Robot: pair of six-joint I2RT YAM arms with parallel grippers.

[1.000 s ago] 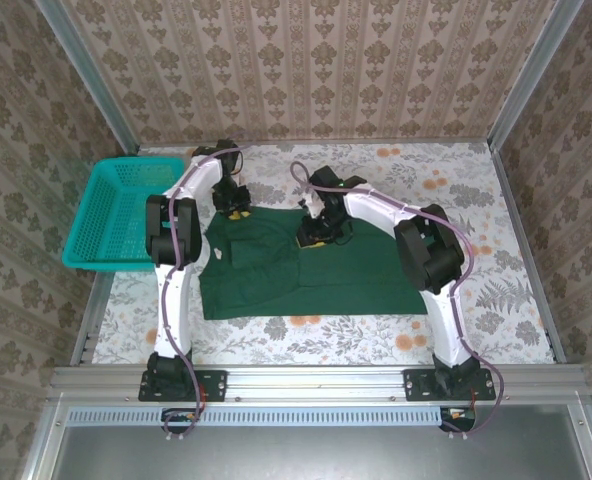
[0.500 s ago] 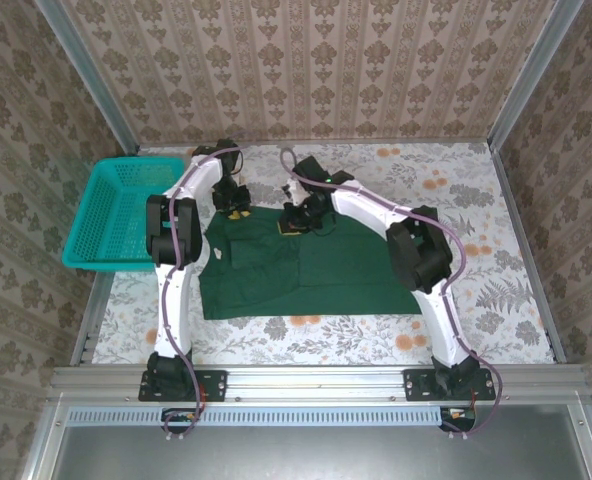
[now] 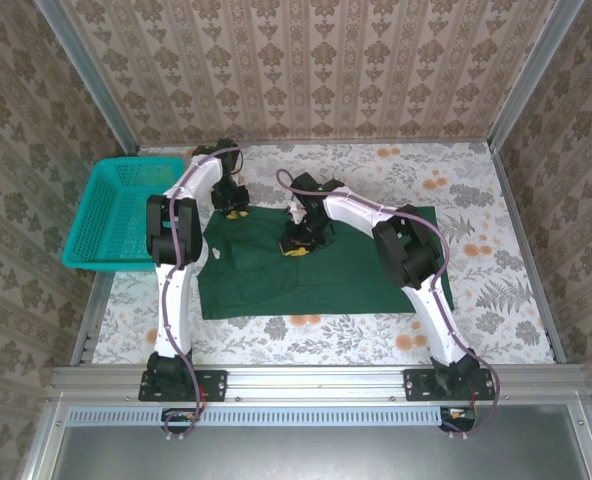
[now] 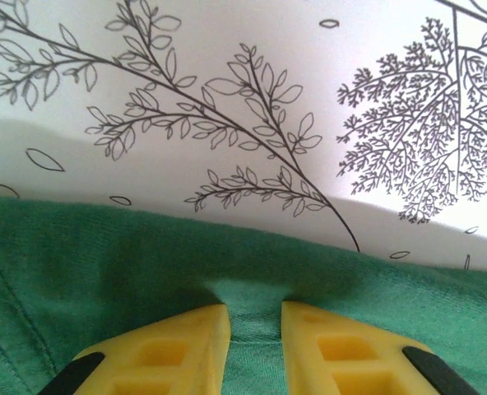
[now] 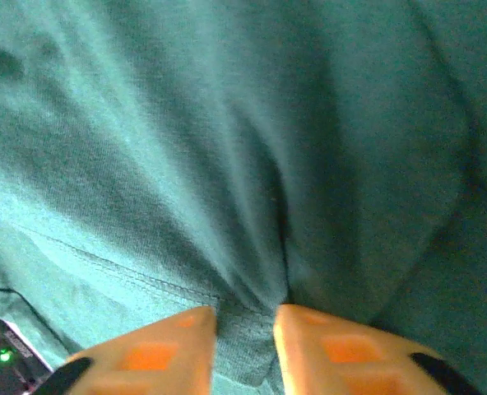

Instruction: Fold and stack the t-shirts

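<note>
Top view: one dark green t-shirt [image 3: 276,285] is spread on the middle of the bench [image 3: 476,200]. One teal basket [image 3: 116,212] is set at the left edge, apart from the shirt. Two arms are counted. The left gripper [image 3: 234,211] is placed at the shirt's far left edge, and the right gripper [image 3: 298,246] on the shirt's middle.

The jaw opening is shown by the wrist views alone. The left jaws are part open over the cloth at the shirt's edge, with leaf-printed bench cover beyond. The right jaws are part open over the cloth.

The walls are covered in patterned wallpaper.
</note>
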